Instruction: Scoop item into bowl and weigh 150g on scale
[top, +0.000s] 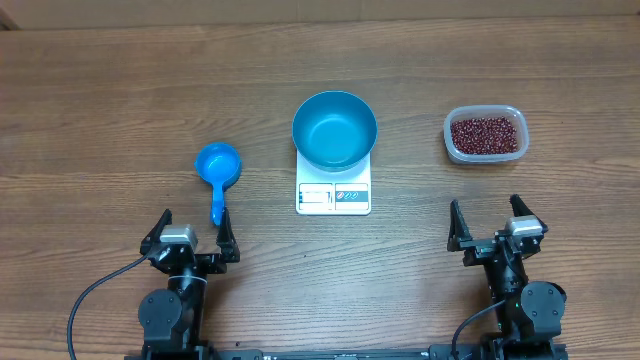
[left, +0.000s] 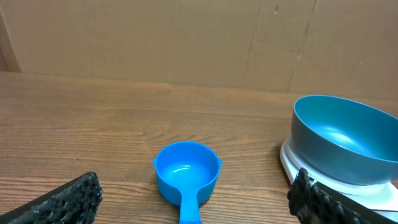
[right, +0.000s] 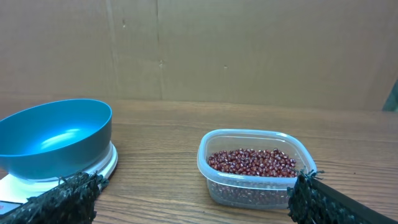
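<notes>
An empty blue bowl (top: 334, 129) (left: 342, 138) (right: 56, 138) rests on the white scale (top: 333, 190) (left: 287, 163) (right: 106, 163) at the table's middle. Dark red-brown beans (top: 485, 132) (right: 252, 162) fill a clear plastic container (top: 484, 136) (right: 255, 184) at the right. To the left lies a small blue scoop (top: 217, 172) (left: 186, 172), handle pointing toward me. My left gripper (top: 189, 236) (left: 193, 202) stands open just short of the scoop's handle. My right gripper (top: 496, 226) (right: 186, 202) stands open short of the container. Both are empty.
The wooden table (top: 120, 110) runs wide on all sides. A brown cardboard wall (left: 186, 37) (right: 249, 50) stands along its far edge.
</notes>
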